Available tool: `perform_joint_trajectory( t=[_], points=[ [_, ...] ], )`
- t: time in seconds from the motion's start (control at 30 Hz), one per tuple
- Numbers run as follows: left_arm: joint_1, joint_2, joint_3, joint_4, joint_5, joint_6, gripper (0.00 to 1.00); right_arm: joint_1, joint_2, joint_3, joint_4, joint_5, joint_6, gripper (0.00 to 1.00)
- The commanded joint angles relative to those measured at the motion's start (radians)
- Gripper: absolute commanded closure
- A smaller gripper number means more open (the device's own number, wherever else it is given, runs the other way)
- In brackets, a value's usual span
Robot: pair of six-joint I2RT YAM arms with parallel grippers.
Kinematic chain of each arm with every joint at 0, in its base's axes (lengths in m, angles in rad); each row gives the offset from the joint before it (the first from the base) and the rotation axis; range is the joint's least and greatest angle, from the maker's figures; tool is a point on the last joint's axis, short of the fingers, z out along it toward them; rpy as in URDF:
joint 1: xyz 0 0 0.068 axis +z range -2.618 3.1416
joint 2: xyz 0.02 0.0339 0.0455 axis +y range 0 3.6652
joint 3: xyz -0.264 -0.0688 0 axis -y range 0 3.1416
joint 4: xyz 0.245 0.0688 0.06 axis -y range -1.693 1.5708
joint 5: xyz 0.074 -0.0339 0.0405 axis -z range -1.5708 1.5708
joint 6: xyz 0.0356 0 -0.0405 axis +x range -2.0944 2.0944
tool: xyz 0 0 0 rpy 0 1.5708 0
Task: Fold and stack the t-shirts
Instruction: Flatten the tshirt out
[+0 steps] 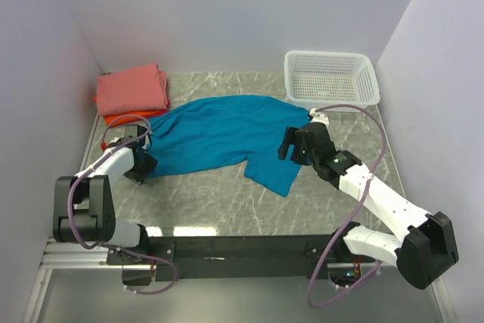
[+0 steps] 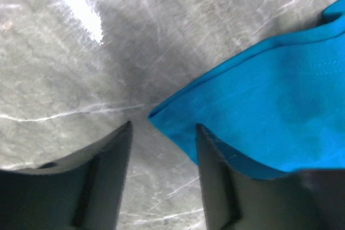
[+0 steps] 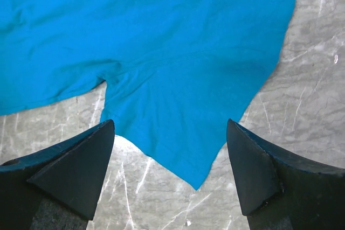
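Note:
The teal-blue t-shirt (image 1: 219,135) lies spread out and rumpled across the middle of the table. My left gripper (image 1: 144,164) is open at its lower left corner. In the left wrist view the shirt's hem corner (image 2: 161,117) lies just beyond the gap of the open left gripper (image 2: 163,133). My right gripper (image 1: 290,145) is open and hovers above the shirt's right sleeve. In the right wrist view the sleeve (image 3: 178,133) lies under the wide-open right gripper (image 3: 170,138). A folded salmon-pink shirt (image 1: 132,88) tops a stack at the back left, with an orange edge (image 1: 125,117) beneath it.
A white mesh basket (image 1: 330,77) stands at the back right, just behind the right arm. Pale walls close in the table at the left, back and right. The grey marble tabletop (image 1: 212,198) shows in front of the shirt.

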Motion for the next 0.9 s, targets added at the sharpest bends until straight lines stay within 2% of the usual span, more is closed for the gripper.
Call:
perform_joint_trajectory(
  t=[0.0, 0.03, 0.07, 0.13, 0.3, 0.37, 0.67, 0.87],
  points=[
    [0.004, 0.051, -0.022, 0.033, 0.017, 0.011, 0.52, 0.004, -0.040, -0.016, 0.006, 0.023, 0.004, 0.10],
    [0.004, 0.054, -0.027, 0.043, 0.020, 0.016, 0.60, 0.006, -0.044, -0.023, 0.007, 0.023, 0.004, 0.10],
    [0.003, 0.054, -0.034, 0.051, 0.034, 0.019, 0.77, 0.004, -0.046, -0.023, 0.007, 0.024, 0.002, 0.10],
    [0.004, 0.049, -0.040, 0.060, 0.037, 0.019, 0.99, 0.004, -0.050, -0.027, 0.006, 0.023, 0.007, 0.10],
    [0.004, 0.000, -0.067, 0.094, 0.058, 0.033, 0.99, 0.015, -0.031, -0.049, -0.007, -0.032, 0.019, 0.11],
    [0.004, -0.044, -0.086, 0.114, 0.068, 0.039, 0.99, 0.062, -0.012, -0.061, -0.017, -0.031, 0.038, 0.12],
    [0.004, -0.286, -0.160, 0.189, 0.052, 0.036, 0.99, 0.246, 0.239, 0.017, -0.151, 0.111, 0.160, 0.13],
    [0.004, -0.447, -0.177, 0.189, 0.052, 0.036, 0.99, 0.271, 0.318, 0.013, -0.163, 0.093, 0.183, 0.16]
  ],
)
